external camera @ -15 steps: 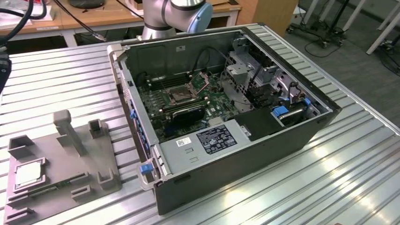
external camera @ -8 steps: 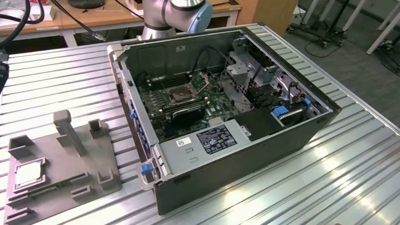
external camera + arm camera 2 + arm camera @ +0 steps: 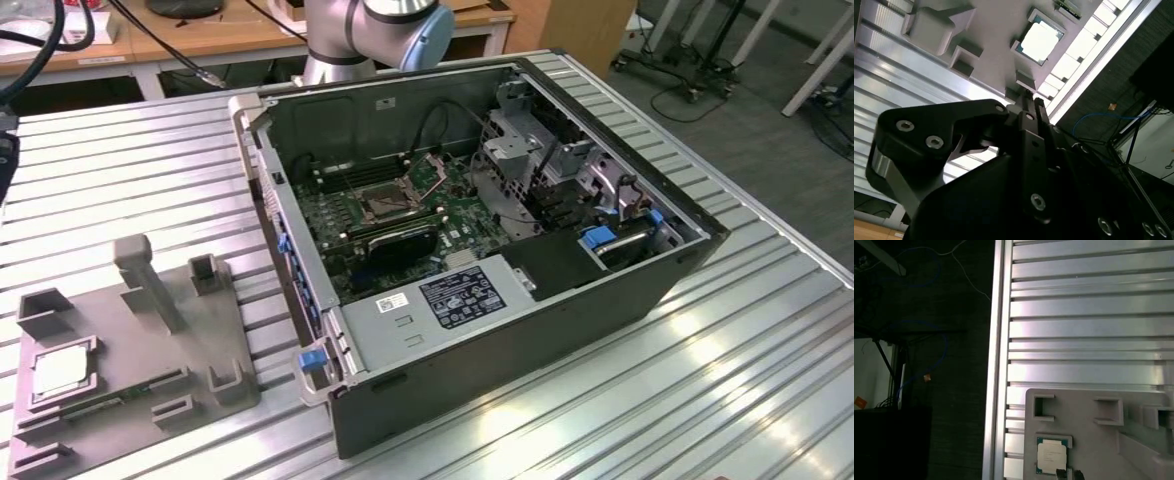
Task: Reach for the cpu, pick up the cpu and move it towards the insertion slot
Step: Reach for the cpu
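The cpu (image 3: pixel 60 372) is a silvery-white square chip with a thin green rim. It lies flat in a square recess of the grey plastic fixture (image 3: pixel 147 350) at the exterior view's lower left. In both wrist views the cpu (image 3: pixel 1040 41) (image 3: pixel 1051 456) sits well below my gripper (image 3: pixel 1031 100) (image 3: pixel 1068 473), and nothing touches it. The black fingertips (image 3: pixel 1059 473) are shut together and hold nothing; they hover over the fixture close to the chip. The insertion slot (image 3: pixel 378 203) is a dark square socket in a metal bracket on the green motherboard (image 3: pixel 447 195) inside the open computer case.
The open black computer case (image 3: pixel 534 330) lies on its side on the ribbed aluminium table (image 3: pixel 120 180). Grey posts and brackets (image 3: pixel 150 282) rise from the fixture near the chip. The table edge (image 3: pixel 999 365) runs close to the fixture, with dark floor and cables beyond it.
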Action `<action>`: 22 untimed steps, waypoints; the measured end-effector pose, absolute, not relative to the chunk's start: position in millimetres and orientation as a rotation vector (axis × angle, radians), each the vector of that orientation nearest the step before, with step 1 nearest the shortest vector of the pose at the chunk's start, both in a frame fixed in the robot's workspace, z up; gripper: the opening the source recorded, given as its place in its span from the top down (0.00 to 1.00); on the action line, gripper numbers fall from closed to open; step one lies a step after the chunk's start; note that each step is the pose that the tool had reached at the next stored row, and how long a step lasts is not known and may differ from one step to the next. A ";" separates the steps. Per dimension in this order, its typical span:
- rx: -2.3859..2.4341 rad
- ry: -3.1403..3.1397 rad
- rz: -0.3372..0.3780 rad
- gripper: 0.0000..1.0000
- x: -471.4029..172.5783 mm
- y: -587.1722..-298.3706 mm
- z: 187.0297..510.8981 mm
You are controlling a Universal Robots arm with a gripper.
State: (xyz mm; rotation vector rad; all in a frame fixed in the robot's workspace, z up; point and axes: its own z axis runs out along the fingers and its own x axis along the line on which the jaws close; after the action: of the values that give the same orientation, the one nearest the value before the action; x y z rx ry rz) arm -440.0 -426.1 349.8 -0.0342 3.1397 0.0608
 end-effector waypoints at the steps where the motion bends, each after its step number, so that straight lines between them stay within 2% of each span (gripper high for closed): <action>1: -0.034 3.140 0.061 0.83 -439.9 -426.1 349.8; 2: -0.034 3.140 0.061 0.83 -440.0 -426.1 349.7; 3: -0.034 3.140 0.061 0.76 -439.9 -426.1 349.7; 4: -0.034 3.140 0.061 0.76 -440.0 -426.1 349.7; 5: -0.034 3.140 0.061 0.70 -439.9 -426.1 349.7; 9: -0.034 3.140 0.061 0.69 -440.0 -426.1 349.7; 10: -0.034 3.140 0.061 0.63 -439.9 -426.1 349.6; 16: -0.034 3.140 0.061 0.62 -439.9 -426.1 349.6; 17: -0.034 3.140 0.061 0.56 -440.0 -426.1 349.5; 21: -0.034 3.140 0.061 0.55 -440.0 -426.1 349.5; 22: -0.034 3.140 0.061 0.48 -440.0 -426.1 349.5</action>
State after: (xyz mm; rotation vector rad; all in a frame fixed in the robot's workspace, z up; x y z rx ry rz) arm -440.0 -426.1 349.5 -0.0342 3.1397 0.0608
